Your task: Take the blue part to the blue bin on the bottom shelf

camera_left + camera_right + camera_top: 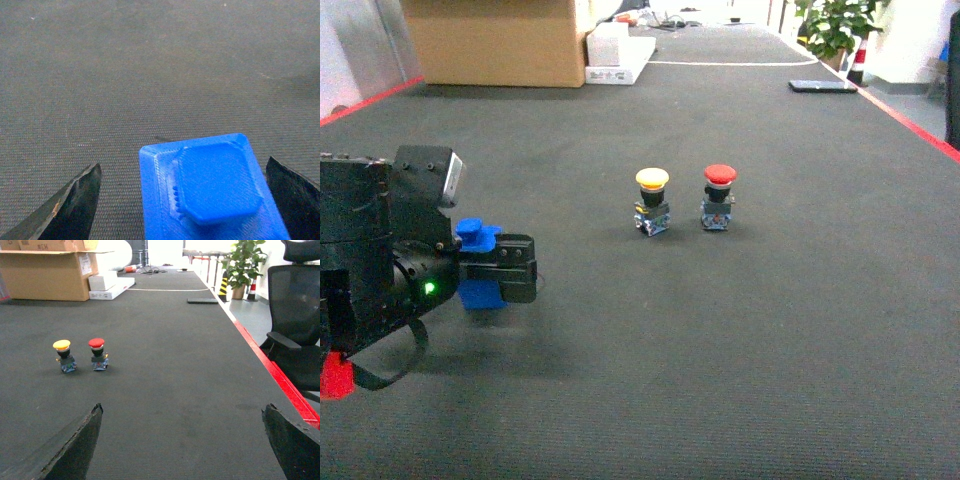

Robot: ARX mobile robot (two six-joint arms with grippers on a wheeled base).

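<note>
Straddling the blue part (pixel 478 268), the left claw (pixel 505 268) sits low at the near left of the head view, just above the dark cloth-covered tabletop (pixel 740 340). Its wrist view shows the blue part (pixel 212 192) between two spread fingers (pixel 75 205): the right one lies at or against the part's edge, the left one stands clear with cloth visible between, so the claw is apart and not clamped. The part has a square base with an octagonal raised cap and rests on the table. A green indicator light glows on the arm body.

The right claw (pixel 187 450) appears only in its own wrist view, fingers wide apart with nothing between them.

Farther out, near the middle of the table, a yellow-capped push button (pixel 652 200) and a red-capped push button (pixel 718 197) stand upright side by side, near each other but not touching.

At the far end are a cardboard box (pixel 495 40), flat white boxes (pixel 618 55) beside it, and a potted plant (pixel 835 25). Printing on the cardboard box is too small to read. A black office chair (pixel 295 330) stands beyond the red table edge (pixel 280 380).
</note>
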